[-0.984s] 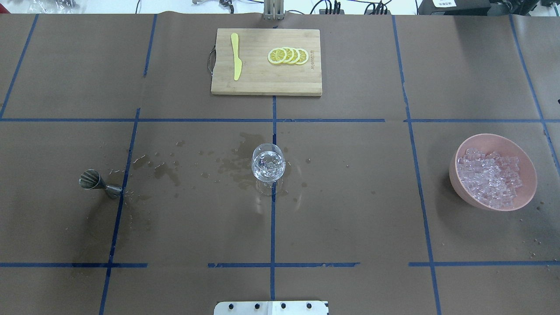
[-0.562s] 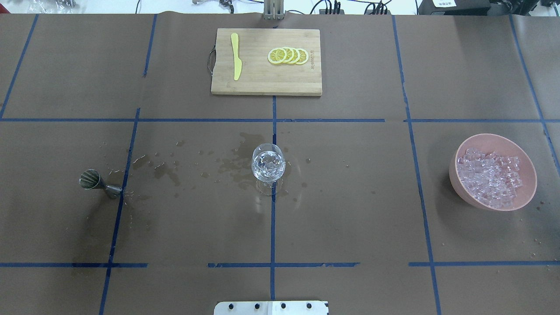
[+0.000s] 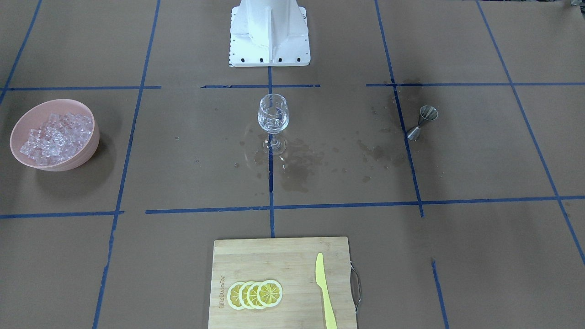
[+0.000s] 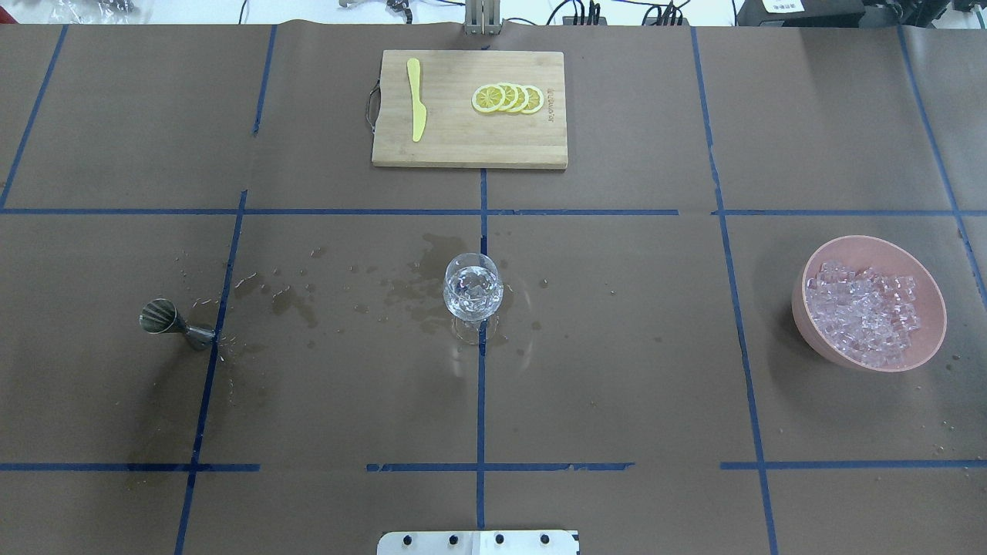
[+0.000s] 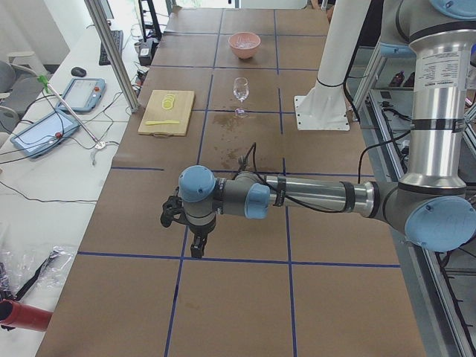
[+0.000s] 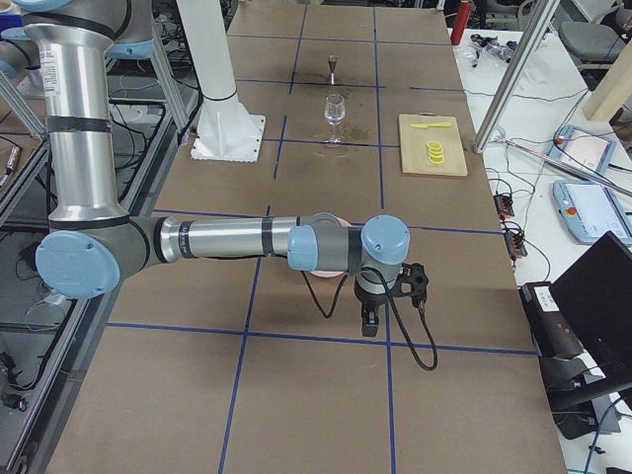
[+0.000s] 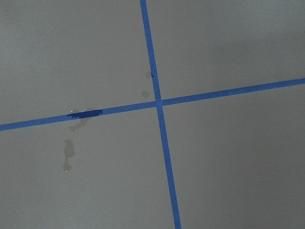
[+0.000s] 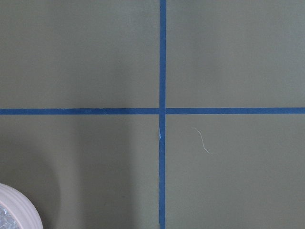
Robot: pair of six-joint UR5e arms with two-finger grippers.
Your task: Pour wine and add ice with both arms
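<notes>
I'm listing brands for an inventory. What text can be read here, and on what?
No text reads clearly.
Engraved mark on the board: too small to read.
Printed label on the left arm: blurred.
White tag at the overhead view's top right: too small.

The glass point(image 4: 473, 287) stands central, jigger point(image 4: 176, 324) to its left, ice point(image 4: 864, 312) in a bowl point(image 4: 875, 250) to its right, board point(image 4: 463, 142) beyond.
</notes>
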